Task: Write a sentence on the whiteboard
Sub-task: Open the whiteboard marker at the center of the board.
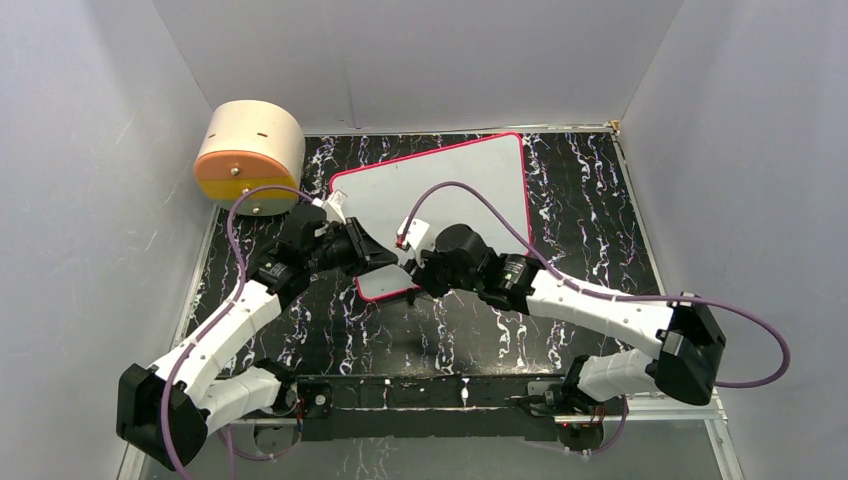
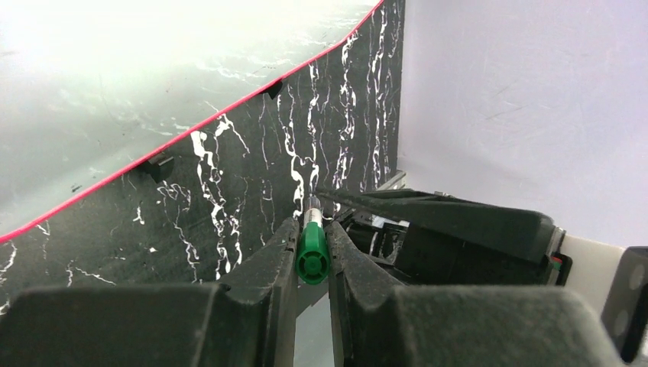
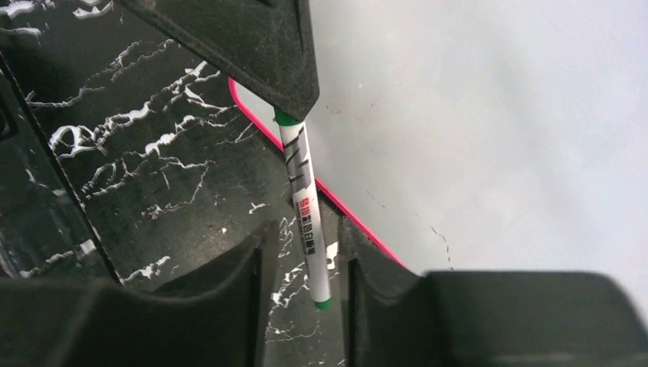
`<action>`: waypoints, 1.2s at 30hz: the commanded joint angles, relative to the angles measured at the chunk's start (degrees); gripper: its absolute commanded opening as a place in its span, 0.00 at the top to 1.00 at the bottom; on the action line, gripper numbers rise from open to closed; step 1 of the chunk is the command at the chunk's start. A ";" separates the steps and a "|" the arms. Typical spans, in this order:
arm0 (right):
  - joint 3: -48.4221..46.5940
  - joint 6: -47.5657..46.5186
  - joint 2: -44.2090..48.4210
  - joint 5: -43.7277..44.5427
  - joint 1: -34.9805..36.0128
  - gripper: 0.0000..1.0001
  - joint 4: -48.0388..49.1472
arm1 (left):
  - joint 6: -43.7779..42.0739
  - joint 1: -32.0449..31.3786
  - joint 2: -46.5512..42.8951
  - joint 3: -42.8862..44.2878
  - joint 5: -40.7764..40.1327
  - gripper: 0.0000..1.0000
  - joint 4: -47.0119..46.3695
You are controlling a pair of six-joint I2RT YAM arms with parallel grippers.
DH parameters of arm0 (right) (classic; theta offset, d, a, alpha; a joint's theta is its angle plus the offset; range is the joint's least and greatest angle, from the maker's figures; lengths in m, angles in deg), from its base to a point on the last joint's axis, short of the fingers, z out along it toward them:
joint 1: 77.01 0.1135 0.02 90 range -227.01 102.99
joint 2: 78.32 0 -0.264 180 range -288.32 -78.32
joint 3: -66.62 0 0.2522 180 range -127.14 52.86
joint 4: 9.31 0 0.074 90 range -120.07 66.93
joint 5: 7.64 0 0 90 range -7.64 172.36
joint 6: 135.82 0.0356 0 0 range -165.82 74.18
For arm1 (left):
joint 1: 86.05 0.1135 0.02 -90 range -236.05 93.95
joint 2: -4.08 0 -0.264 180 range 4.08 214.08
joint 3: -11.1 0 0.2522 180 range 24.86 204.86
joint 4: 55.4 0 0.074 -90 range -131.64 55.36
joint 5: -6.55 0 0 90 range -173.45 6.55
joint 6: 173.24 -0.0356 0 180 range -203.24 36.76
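The whiteboard (image 1: 460, 190), white with a pink-red rim, lies at the back of the black marbled table; it also shows in the left wrist view (image 2: 115, 76) and the right wrist view (image 3: 474, 115). I see no sentence on the parts of it that show. My left gripper (image 1: 395, 258) (image 2: 312, 229) is shut on the green cap end of a pen (image 2: 312, 256) just off the board's near edge. The pen's white printed body (image 3: 304, 206) reaches down between the spread fingers of my right gripper (image 1: 415, 270) (image 3: 306, 237), which is open with gaps on both sides.
A round beige and orange drum (image 1: 248, 155) stands at the back left corner. White walls close in the table on the left, back and right. A purple cable arcs over the board from the right wrist.
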 commanded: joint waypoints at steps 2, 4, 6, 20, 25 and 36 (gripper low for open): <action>3.41 4.93 6.84 1.96 -0.11 0.48 8.87 | 5.20 -0.22 -2.92 -3.45 -0.80 1.00 -7.53; 5.69 8.03 8.97 1.57 -0.88 0.37 11.03 | 6.38 -0.22 -3.51 -4.76 -0.71 1.00 -10.46; 7.68 10.78 11.27 0.26 -2.08 0.30 13.26 | 7.93 -0.22 -4.20 -6.23 -0.70 1.00 -13.29; 25.76 39.47 24.18 -16.22 -16.89 0.13 37.10 | 18.66 -0.22 -5.90 -15.65 1.52 1.00 -34.13; 30.55 48.42 23.69 -21.25 -21.34 0.14 46.17 | 21.56 -0.22 -5.34 -16.86 2.04 1.00 -38.95; 31.42 59.76 15.23 -29.70 -24.10 0.21 61.48 | 23.80 -0.54 -2.32 -15.78 3.57 1.00 -44.06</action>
